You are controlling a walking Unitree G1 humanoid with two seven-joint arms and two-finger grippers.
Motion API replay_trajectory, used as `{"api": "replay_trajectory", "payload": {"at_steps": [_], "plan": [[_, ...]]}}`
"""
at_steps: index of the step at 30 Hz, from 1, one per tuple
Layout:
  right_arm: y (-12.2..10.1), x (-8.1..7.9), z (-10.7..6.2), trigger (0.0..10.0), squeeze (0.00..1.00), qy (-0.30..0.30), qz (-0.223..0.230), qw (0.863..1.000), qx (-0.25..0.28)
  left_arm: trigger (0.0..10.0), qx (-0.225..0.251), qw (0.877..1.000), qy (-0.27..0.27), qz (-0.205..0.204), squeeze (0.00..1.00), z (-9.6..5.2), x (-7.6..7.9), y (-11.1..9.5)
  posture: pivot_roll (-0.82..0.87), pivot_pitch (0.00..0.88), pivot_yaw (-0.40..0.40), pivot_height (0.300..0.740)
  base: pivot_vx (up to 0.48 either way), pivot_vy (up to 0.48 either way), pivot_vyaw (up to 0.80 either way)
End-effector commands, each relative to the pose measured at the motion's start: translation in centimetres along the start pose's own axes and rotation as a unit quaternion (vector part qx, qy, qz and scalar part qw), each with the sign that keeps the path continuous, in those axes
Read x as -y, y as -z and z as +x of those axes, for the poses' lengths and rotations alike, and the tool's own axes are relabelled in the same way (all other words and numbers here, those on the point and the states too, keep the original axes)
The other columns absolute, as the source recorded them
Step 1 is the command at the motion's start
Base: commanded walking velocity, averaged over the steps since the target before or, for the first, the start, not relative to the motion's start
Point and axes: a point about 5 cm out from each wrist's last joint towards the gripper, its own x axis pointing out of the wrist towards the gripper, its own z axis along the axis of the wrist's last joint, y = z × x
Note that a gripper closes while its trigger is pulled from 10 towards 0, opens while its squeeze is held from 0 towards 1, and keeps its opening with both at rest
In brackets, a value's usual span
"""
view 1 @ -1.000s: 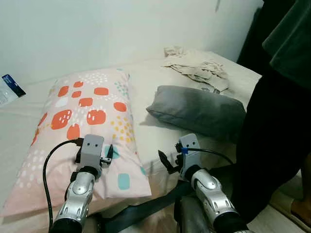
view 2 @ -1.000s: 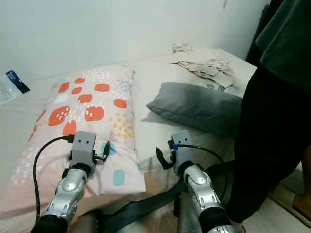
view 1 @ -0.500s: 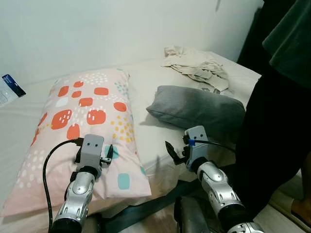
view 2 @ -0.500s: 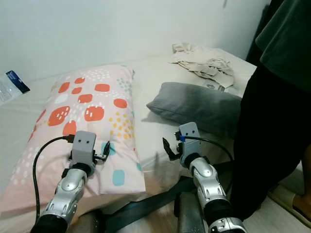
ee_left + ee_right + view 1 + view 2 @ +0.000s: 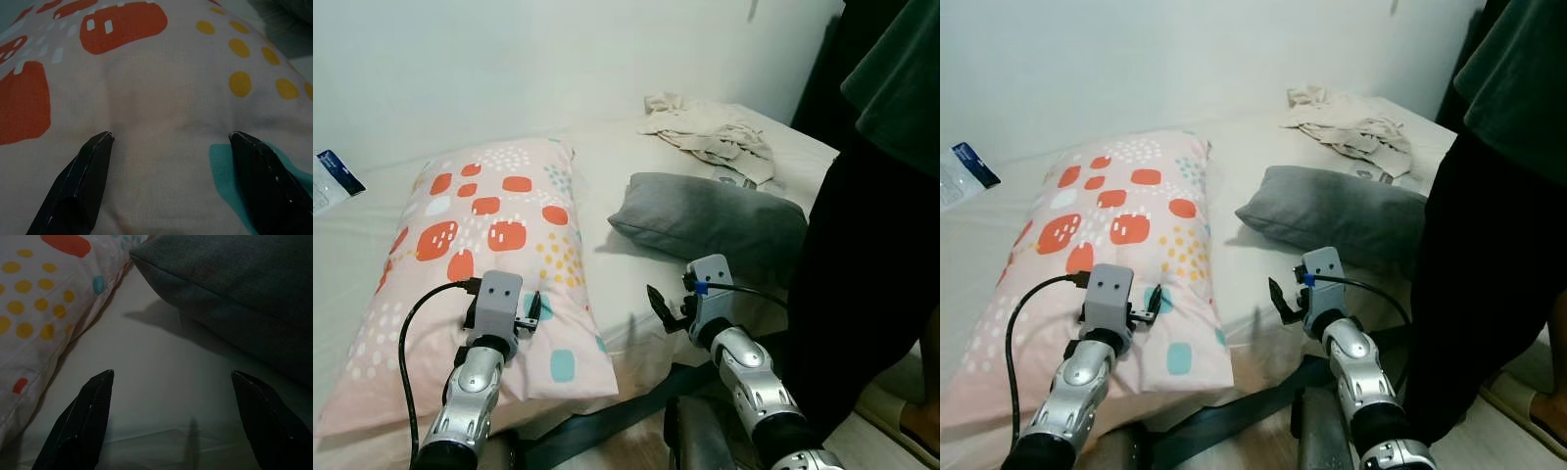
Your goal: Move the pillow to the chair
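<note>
My left gripper (image 5: 168, 139) hovers spread wide over the patterned pillow (image 5: 480, 255), while my right gripper (image 5: 171, 377), fingers equally parted, hangs between it and the grey pillow (image 5: 715, 220).

patterned pillow (image 5: 480, 250): soft matt cloth, printed | grey pillow (image 5: 715, 220): matt woven cloth | bed sheet (image 5: 636, 294): smooth matt cloth | crumpled clothes (image 5: 710, 137): creased cloth | arms (image 5: 470, 401): glossy silver metal | fingers (image 5: 90, 171): black, faint sheen
</note>
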Motion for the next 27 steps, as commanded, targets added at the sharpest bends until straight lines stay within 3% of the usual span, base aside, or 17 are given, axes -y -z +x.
{"api": "replay_trajectory", "payload": {"at_steps": [1, 27], "plan": [[0.49, -0.01, -0.14, 10.0, 0.0, 0.0, 0.004, 1.0, -0.006, 10.0, -0.031, 0.999, 0.002, 0.013, 0.0, -0.61, -0.29, 1.29, -0.05, 0.067, -0.049, 0.556, 0.0, 0.0, 0.0], [0.86, -0.9, 0.02, 10.0, 0.0, -0.009, 0.01, 1.0, -0.01, 10.0, -0.031, 0.999, -0.002, 0.018, 0.0, -0.65, -0.82, 1.21, -0.03, 0.071, -0.049, 0.556, 0.0, 0.0, 0.0]]}}
